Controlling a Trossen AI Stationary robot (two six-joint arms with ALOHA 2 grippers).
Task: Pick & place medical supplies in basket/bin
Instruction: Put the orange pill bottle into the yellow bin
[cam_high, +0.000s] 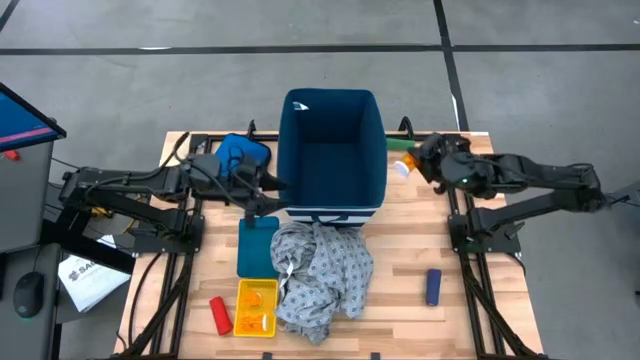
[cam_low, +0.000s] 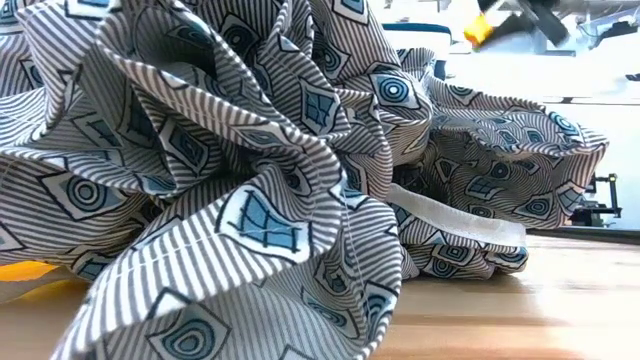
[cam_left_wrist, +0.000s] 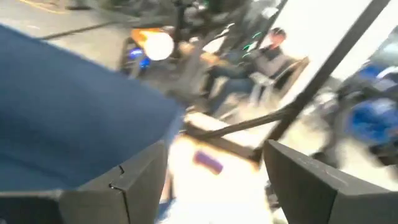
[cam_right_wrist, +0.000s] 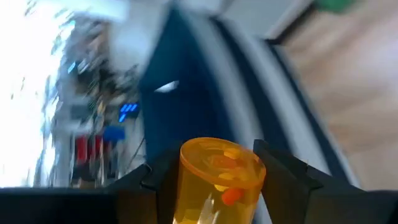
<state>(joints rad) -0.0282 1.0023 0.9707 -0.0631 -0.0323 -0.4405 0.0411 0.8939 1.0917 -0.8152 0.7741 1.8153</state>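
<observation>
Navy bin (cam_high: 331, 150) upright mid-table, crumpled grey gown (cam_high: 322, 278) just before it, dark-blue cylinder (cam_high: 433, 287) apart

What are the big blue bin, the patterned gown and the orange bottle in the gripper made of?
The bin looks like matte navy fabric: soft, slightly bowed walls with no shine. The gown is thin woven cloth, striped and printed, with stitched hems and crumpled folds. The bottle in the right gripper seems to be translucent orange plastic, glossy; small things show through it. The table looks like pale varnished wood planks.

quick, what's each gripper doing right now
left gripper: open, holding nothing, beside the blue bin.
right gripper: shut on an orange pill bottle, by the bin.
</observation>
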